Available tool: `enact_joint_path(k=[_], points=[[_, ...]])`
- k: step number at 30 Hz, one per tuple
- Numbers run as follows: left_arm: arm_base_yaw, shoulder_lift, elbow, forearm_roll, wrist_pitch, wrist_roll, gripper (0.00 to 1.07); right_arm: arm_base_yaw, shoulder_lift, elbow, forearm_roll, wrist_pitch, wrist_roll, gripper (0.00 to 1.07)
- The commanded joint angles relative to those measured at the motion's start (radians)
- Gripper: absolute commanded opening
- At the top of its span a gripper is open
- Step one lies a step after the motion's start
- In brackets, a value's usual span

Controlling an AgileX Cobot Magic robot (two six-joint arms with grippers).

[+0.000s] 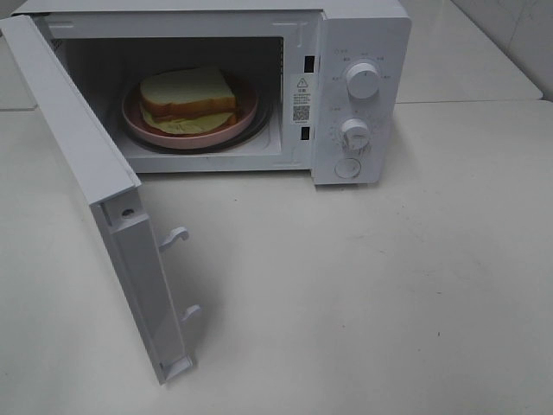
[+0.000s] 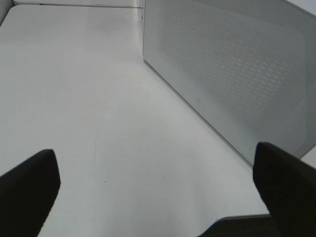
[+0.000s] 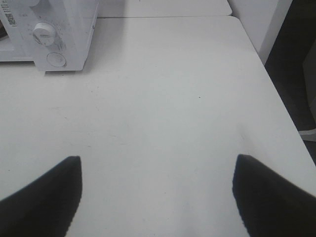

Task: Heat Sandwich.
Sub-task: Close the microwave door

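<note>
Sandwich flat in microwave, long axis across opening — left tool, right tool spread wide, empty.

From my left gripper I see only two matte black fingers, blunt slabs either side of its gap. My right gripper shows the same plain black fingers, tapering with rounded tips.
</note>
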Motion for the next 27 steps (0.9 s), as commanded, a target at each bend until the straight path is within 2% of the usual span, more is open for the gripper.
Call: enact_joint_path(k=[1, 27], points=[[0.002, -0.017, 0.0, -0.003, -0.006, 0.002, 1.0, -0.006, -0.027, 0.002, 0.002, -0.013, -0.004, 0.76], [0.002, -0.017, 0.0, -0.003, -0.006, 0.002, 1.0, -0.006, -0.027, 0.002, 0.002, -0.013, -0.004, 0.76]])
